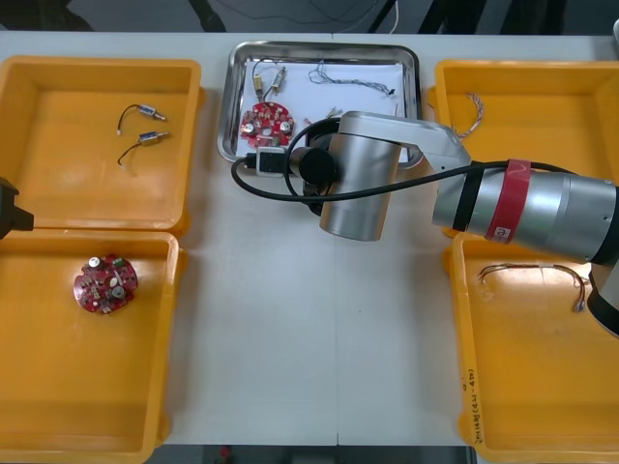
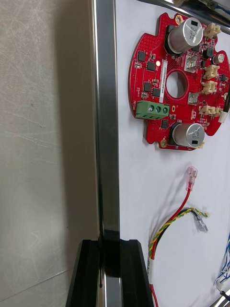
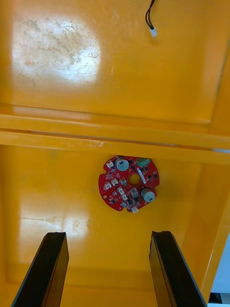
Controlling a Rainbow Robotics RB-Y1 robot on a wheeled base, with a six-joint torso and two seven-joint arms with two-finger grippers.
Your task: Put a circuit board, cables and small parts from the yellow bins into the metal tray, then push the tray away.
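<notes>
The metal tray point(image 1: 324, 45) lies at the table's far middle, white inside. It holds a round red circuit board point(image 1: 266, 120), a red and yellow cable point(image 1: 266, 72) and a blue and white cable point(image 1: 353, 79). My right arm point(image 1: 368, 184) reaches across to the tray's near edge. In the right wrist view my right gripper point(image 2: 110, 242) is shut on the tray's rim point(image 2: 106, 144), with the board point(image 2: 179, 81) and the red and yellow cable point(image 2: 175, 218) just inside. My left gripper point(image 3: 108, 235) hangs open over a second board point(image 3: 128, 183) in the near left bin.
Yellow bins flank the tray. The far left bin point(image 1: 29, 145) holds two small metal parts point(image 1: 143, 113) on black leads. The near left bin point(image 1: 39, 387) holds the second board point(image 1: 105, 284). Cables lie in the far right bin point(image 1: 474, 111) and the near right bin point(image 1: 537, 271).
</notes>
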